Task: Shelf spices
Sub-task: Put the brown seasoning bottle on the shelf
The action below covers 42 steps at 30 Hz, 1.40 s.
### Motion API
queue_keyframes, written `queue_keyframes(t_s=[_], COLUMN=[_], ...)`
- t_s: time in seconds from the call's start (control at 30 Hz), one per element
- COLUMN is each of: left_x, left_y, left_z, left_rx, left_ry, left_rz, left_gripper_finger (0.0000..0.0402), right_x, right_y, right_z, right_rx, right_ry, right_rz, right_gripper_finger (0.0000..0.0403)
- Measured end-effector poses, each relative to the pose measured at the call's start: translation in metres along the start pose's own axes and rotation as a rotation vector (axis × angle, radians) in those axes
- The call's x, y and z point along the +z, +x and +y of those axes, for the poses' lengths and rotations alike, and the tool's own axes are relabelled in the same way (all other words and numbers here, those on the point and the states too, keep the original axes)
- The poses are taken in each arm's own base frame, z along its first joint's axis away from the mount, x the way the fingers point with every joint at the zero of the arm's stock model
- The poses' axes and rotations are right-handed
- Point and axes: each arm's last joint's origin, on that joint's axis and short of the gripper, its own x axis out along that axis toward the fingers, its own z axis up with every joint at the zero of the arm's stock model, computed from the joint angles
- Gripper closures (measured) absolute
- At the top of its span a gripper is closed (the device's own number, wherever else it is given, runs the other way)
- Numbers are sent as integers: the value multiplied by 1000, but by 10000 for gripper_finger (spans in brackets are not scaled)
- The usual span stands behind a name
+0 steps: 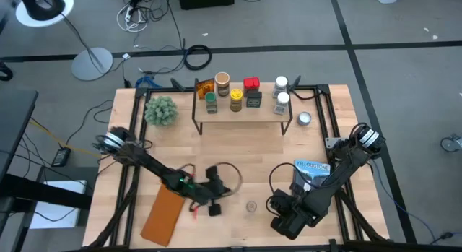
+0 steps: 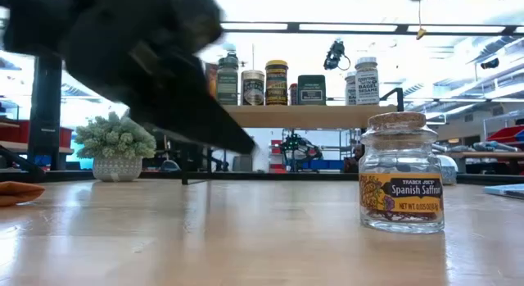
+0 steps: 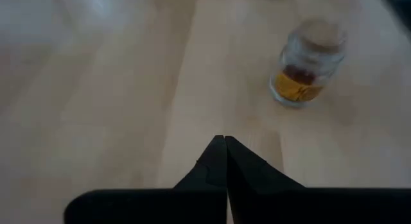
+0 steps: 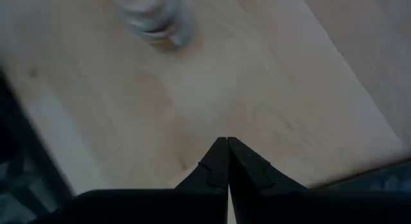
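One small clear glass saffron jar with a cork lid (image 1: 251,206) is left standing on the light wooden desk (image 1: 238,151) in the high view, while about nine jars and tins are already lined up on the low light-wood shelf on thin black legs (image 1: 242,113) at the far edge. The left tool (image 1: 211,202) is in motion just to the jar's left, over the front middle of the desk. The right tool (image 1: 281,216) is in motion to the jar's right and slightly nearer the front edge. Both lie close to the jar, and neither is clearly the nearer.

From the low view, the saffron jar (image 2: 401,173) is seen standing upright, its long axis vertical, with nothing touching it. A dark blurred arm is crossing the picture to its left, and the filled shelf (image 2: 315,115) is seen well behind it.

Through the left wrist view, the left tool's fingers (image 3: 212,167) are being held pressed together, gripping nothing, and the jar (image 3: 307,71) lies ahead of the tips and off to one side.

Through the right wrist view, the right tool's fingers (image 4: 215,165) are likewise closed on nothing, with the jar (image 4: 153,15) ahead and partly cut off by the frame.
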Motion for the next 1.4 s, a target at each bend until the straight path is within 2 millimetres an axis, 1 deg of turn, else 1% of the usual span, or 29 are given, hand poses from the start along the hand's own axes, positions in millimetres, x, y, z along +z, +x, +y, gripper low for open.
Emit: queue_keyframes(t_s=[0.07, 0.17, 0.27, 0.33, 0.43, 0.6, 0.77, 0.87, 1.07, 1.2, 1.4], left_x=[-5, -18, -27, -32, -36, -35, -34, -34, -34, -34, -34], left_y=[-16, -39, -62, -73, -80, -80, -80, -80, -80, -80, -80], left_z=[9, 26, 41, 47, 50, 50, 50, 50, 50, 50, 50], left_rx=[-3, -41, -127, -193, -241, -233, -222, -222, -222, -222, -223], left_ry=[-18, -65, -135, -148, -118, -73, -66, -67, -67, -69, -71], left_rz=[-47, -136, -258, -313, -374, -385, -391, -391, -392, -391, -391], left_gripper_finger=[401, 401, 401, 401, 401, 401, 401, 401, 401, 401, 401], right_x=[4, 11, 23, 33, 51, 76, 96, 104, 113, 116, 116], right_y=[-8, -14, -22, -27, -33, -34, -29, -28, -27, -29, -29], right_z=[4, 11, 13, 13, 13, 10, 7, 8, 11, 15, 16], right_rx=[8, 50, 48, 35, 40, 48, 82, 118, 162, 199, 203], right_ry=[-41, -115, -159, -161, -166, -193, -154, -139, -223, -280, -369], right_rz=[-2, -12, -11, -10, -24, -37, -50, -79, -122, -158, -176], right_gripper_finger=[403, 403, 403, 403, 403, 403, 396, 386, 361, 324, 243])
